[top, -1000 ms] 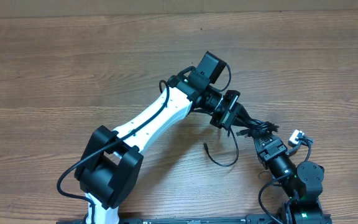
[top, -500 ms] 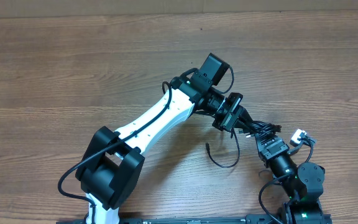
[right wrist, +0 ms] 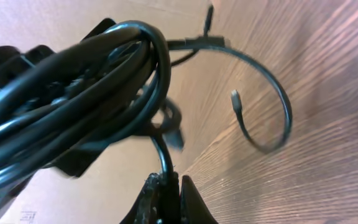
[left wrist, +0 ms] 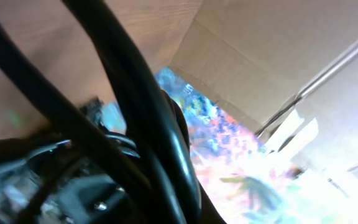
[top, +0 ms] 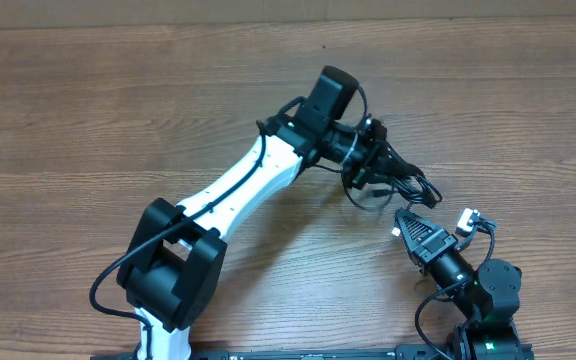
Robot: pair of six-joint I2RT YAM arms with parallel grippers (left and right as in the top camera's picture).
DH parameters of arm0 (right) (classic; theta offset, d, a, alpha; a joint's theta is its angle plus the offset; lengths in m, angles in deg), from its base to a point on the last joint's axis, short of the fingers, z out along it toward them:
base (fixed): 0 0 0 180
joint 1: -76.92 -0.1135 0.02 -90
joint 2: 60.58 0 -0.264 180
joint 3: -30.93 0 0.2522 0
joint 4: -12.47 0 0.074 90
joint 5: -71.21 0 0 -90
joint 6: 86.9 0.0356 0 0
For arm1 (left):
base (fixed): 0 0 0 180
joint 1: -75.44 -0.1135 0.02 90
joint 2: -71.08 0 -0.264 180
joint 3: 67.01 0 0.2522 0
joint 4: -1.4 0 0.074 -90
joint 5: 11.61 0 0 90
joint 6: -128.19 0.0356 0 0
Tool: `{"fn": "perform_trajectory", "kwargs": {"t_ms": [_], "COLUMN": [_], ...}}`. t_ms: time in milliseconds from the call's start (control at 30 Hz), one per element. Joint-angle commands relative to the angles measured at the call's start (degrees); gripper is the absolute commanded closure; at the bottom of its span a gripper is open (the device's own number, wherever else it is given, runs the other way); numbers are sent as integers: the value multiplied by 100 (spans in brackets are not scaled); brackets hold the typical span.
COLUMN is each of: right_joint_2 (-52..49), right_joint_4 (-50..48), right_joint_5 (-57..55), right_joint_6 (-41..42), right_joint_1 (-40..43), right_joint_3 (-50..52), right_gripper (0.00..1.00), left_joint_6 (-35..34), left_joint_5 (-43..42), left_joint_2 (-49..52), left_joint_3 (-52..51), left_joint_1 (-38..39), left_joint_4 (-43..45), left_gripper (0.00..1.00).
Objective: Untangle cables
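Note:
The cables [top: 409, 183] are a black bunch hanging at my left gripper [top: 373, 165], which is shut on them above the table. In the left wrist view they cross the left half of the frame as thick blurred black strands [left wrist: 135, 106], and the jaws are hidden. My right gripper [top: 400, 222] sits just below and right of the bunch, pointing at it. In the right wrist view its jaws [right wrist: 169, 186] are shut on one thin cord that rises into the bunch [right wrist: 86, 81]. A loose loop with a small plug tip [right wrist: 235, 97] curls out to the right.
The wooden table [top: 118, 100] stretches to the left and the far side. A cardboard wall [top: 268, 8] runs along the far edge and also shows in the left wrist view [left wrist: 260, 56]. A small white part [top: 471, 217] sits on the right wrist.
My left gripper has swung up and away with the bunch. The loop that lay on the table has come up with it. My right gripper now points up-left at the bunch.

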Motion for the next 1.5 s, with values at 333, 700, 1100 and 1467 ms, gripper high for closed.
{"fn": "perform_trajectory", "kwargs": {"t_ms": [333, 700, 1100, 1467], "right_joint_2": [7, 7, 7, -4], "right_joint_4": [190, 212, -385, 83], "right_joint_5": [404, 378, -42, -474], "right_joint_6": [-20, -564, -949, -955], "right_joint_1": [11, 11, 11, 11], "right_joint_3": [59, 59, -120, -404], "right_gripper": [83, 47, 54, 57], "left_joint_6": [2743, 7086, 8789, 8874], "left_joint_5": [485, 1069, 1012, 391], "left_joint_2": [-76, -76, -76, -76], "left_joint_3": [114, 114, 114, 114], "left_joint_1": [-439, -424, -426, -415], "left_joint_4": [-111, -291, -785, -970], "left_gripper": [96, 96, 96, 96]}}
